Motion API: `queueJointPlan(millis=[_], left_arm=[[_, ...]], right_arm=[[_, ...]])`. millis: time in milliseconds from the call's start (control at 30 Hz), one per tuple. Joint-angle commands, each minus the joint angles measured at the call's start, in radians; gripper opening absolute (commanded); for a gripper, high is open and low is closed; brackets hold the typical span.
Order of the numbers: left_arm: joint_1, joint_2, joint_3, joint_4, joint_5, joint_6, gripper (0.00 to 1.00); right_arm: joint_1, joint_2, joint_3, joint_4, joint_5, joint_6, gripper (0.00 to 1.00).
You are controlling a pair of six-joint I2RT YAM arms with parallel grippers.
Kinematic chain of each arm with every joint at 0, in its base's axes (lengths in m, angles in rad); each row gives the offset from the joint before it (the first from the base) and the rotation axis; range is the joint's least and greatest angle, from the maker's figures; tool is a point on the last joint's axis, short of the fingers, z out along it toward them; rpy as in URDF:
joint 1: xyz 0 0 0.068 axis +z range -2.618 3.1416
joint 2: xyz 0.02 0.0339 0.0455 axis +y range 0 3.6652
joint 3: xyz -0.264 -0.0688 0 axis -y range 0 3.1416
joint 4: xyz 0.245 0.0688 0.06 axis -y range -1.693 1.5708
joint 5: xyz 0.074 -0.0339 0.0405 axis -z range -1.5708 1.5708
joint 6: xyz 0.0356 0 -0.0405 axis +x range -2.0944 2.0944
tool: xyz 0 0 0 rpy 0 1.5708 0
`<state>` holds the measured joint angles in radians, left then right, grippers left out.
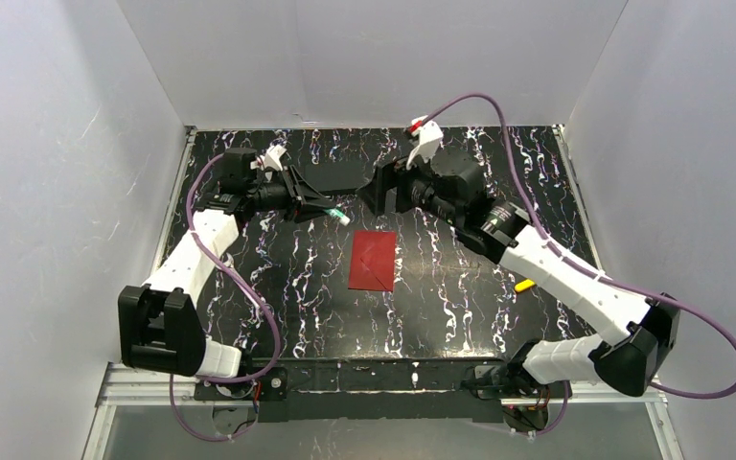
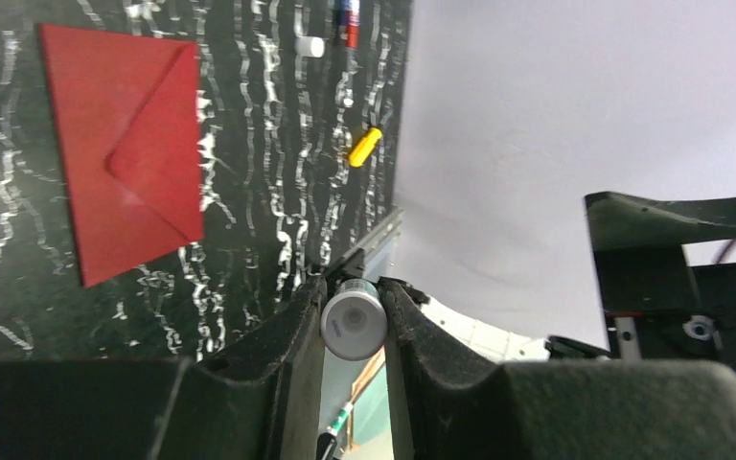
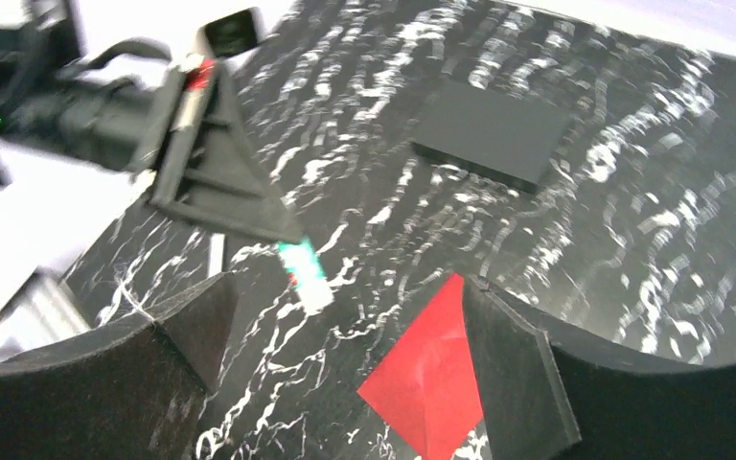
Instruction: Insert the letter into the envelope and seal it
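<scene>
Overhead, the red envelope [image 1: 374, 261] lies flat mid-surface [image 1: 441, 316] with its flap folded down, between the two arms. The left gripper [image 1: 331, 211] is clenched on a white stick [image 1: 341, 218] with a green tip, up-left of the envelope and apart from it. The right gripper [image 1: 376, 195] hangs just beyond the envelope's far edge. A yellow piece [image 1: 524, 285] lies to the right.

Left wrist: fingers [image 2: 287, 335] pinch the white stick [image 2: 353, 324]. The envelope [image 2: 125, 153] shows upper left, with the yellow piece [image 2: 365, 147] near the surface edge.

Right wrist: the right gripper [image 3: 345, 297] is released, jaws wide and holding nothing. An envelope [image 3: 431, 379] corner shows below them, a black block [image 3: 492, 132] lies beyond, and the left gripper [image 3: 283, 235] holds the stick [image 3: 304, 276].
</scene>
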<state>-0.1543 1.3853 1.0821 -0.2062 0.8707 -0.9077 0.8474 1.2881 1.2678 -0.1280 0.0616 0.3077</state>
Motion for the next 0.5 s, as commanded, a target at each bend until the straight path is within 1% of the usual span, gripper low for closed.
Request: queueJointPlan(millis=[0,67,133,167,233,333,467], left_arm=[[-0.001,0.008,0.050,-0.120,-0.096,0.136,0.00],[-0.001,0.009,0.053,-0.138,-0.115,0.142,0.00],[-0.001,0.016,0.048,-0.145,-0.115,0.133,0.00],[-0.001,0.016,0.043,-0.143,-0.112,0.119,0.00],[-0.001,0.017,0.025,-0.130,-0.097,0.084,0.00],[-0.001,0.017,-0.007,-0.084,-0.069,0.015,0.00],[-0.001,0.019,-0.038,-0.029,-0.039,-0.064,0.00]], right_arm=[[-0.060,0.062,0.078,-0.300,0.294,0.195,0.91],[-0.118,0.124,0.107,-0.448,0.358,0.254,0.90],[-0.189,0.193,0.124,-0.549,0.353,0.285,0.86],[-0.216,0.222,0.120,-0.571,0.341,0.281,0.84],[-0.248,0.265,0.097,-0.570,0.331,0.257,0.80],[-0.276,0.310,0.042,-0.519,0.336,0.217,0.74],[-0.327,0.386,0.032,-0.498,0.342,0.190,0.72]])
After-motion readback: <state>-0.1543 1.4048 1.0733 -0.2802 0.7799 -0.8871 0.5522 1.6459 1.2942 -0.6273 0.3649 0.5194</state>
